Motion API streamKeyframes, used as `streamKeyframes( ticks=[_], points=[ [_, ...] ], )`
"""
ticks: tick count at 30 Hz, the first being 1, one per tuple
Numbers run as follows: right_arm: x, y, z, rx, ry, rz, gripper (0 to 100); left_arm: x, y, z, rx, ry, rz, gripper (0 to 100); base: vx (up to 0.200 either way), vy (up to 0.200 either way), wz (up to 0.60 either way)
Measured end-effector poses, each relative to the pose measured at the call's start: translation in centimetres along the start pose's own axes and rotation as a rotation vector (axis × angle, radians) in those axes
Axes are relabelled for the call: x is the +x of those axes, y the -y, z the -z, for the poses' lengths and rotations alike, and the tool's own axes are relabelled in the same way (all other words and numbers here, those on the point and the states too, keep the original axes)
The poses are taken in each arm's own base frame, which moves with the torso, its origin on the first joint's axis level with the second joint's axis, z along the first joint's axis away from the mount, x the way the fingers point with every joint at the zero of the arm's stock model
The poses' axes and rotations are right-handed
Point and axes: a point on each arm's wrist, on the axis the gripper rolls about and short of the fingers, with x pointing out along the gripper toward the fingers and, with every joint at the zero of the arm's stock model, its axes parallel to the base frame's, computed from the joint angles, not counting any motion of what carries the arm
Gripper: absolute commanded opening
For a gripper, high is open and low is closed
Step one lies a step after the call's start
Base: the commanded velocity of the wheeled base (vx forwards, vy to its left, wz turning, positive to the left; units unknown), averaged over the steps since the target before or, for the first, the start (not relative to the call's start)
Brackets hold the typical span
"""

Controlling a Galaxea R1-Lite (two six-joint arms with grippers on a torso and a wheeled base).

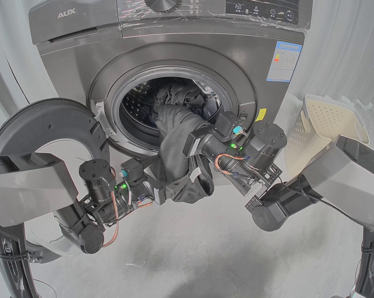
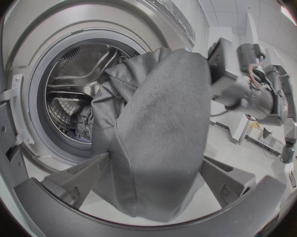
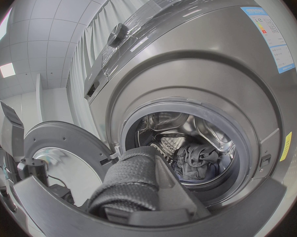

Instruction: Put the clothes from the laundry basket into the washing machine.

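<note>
Pale floor (image 1: 187, 245), smooth and faintly glossy; pleated curtain (image 1: 348, 42) behind.

1. Washer (image 1: 112, 50): brushed grey metal, front-loading, clear film over the control panel. The round door (image 1: 50, 121) is swung fully open on my left. The drum (image 3: 174, 125) is bright ribbed steel.
2. Clothes (image 3: 196, 163): a dark, crumpled heap lying low in the drum. I judge this part of the load done.
3. Garment (image 1: 174, 145): dark grey, fine mesh knit, soft and limp. Its top lies over the lip of the washer's opening and into the drum. The rest hangs outside in a folded bag shape, in front of the washer. This is the piece in hand, about halfway in.
4. Right tool (image 3: 145, 191): closed on a rolled fold of the garment, just before the opening.
5. Left tool (image 2: 156, 168): below, fingers wide, with the hanging bulk of the garment between them and one pad touching the cloth.
6. Basket (image 1: 332, 121): cream plastic, perforated walls, tipped up at my right beside the washer. I cannot tell what it holds.

Left to do, by my judgement: push the hanging half inside, then check the basket.
</note>
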Motion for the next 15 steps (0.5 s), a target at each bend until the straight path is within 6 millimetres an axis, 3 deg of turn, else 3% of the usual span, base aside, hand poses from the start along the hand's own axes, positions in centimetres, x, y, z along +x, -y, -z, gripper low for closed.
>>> streamKeyframes(
  ticks=[15],
  points=[
    [-0.8, -1.9, 1.1, 0.018, -0.047, -0.039, 0, 4.0, -0.1, 0.0, 0.005, 0.096, -0.02, 100, 0.0, 0.0, 0.0]
  ],
)
